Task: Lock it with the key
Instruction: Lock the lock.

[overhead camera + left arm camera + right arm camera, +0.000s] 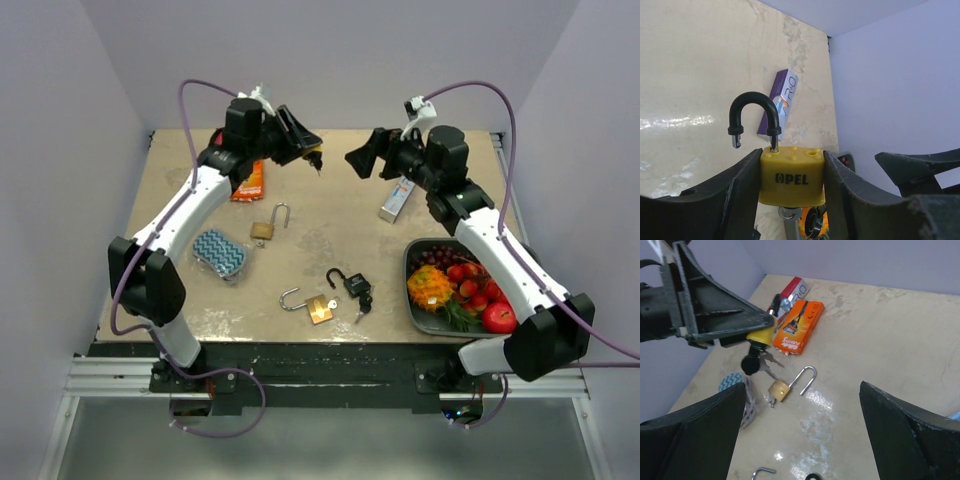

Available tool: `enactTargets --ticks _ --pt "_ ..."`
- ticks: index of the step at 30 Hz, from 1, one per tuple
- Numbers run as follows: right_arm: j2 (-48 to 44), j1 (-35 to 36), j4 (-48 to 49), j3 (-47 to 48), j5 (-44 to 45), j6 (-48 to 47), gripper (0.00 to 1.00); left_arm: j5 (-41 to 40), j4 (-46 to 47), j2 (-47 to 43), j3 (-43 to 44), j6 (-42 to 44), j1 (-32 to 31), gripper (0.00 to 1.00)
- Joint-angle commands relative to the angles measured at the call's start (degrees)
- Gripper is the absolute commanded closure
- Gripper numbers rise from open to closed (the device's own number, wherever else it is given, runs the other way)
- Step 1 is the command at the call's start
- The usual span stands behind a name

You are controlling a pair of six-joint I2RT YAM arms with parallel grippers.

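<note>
My left gripper [791,161] is shut on the body of a yellow padlock [791,175] and holds it above the table. The padlock's black shackle [754,114] is swung open, one leg out of the body. A key [787,216] with a black head sits in the padlock's underside, and a spare key [771,360] hangs beside it. In the top view the left gripper [305,150] is at the back centre. My right gripper [355,160] faces it, a short gap away. The right gripper [802,386] is open with nothing between its fingers.
On the table lie a brass padlock [263,230], a second brass padlock [318,308] and a black padlock [355,284] with keys, all with open shackles. An orange package [249,182], a blue zigzag pouch [219,252], a small box [397,198] and a fruit tray [410,262] are around them.
</note>
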Motion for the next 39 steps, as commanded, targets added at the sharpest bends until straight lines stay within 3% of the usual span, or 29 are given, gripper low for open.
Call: enactTargets --ticks 1,5,18,29,39 --pt "-0.4 1.9 6.7 -1.2 3.6 2.3 0.01 -4.4 1.1 3.5 7.5 -4.9 -3.1 1.00" --pt "0.9 3.2 8.3 -1.1 3.6 2.6 0.01 -7.8 1.0 4.6 9.0 -6.4 -4.6 1.00" --pt "8.0 9.6 11.9 2.7 11.6 0.0 0.09 0.1 5.4 2.8 3.9 -16.0 -3.7 1.00" --pt "12.2 12.6 11.9 6.8 25.7 0.0 0.33 0.8 6.9 2.6 2.5 -20.5 -3.8 1.00" --pt "15.0 13.3 12.3 8.1 26.2 1.6 0.43 0.6 8.5 2.7 2.8 -23.4 -3.8 1.00"
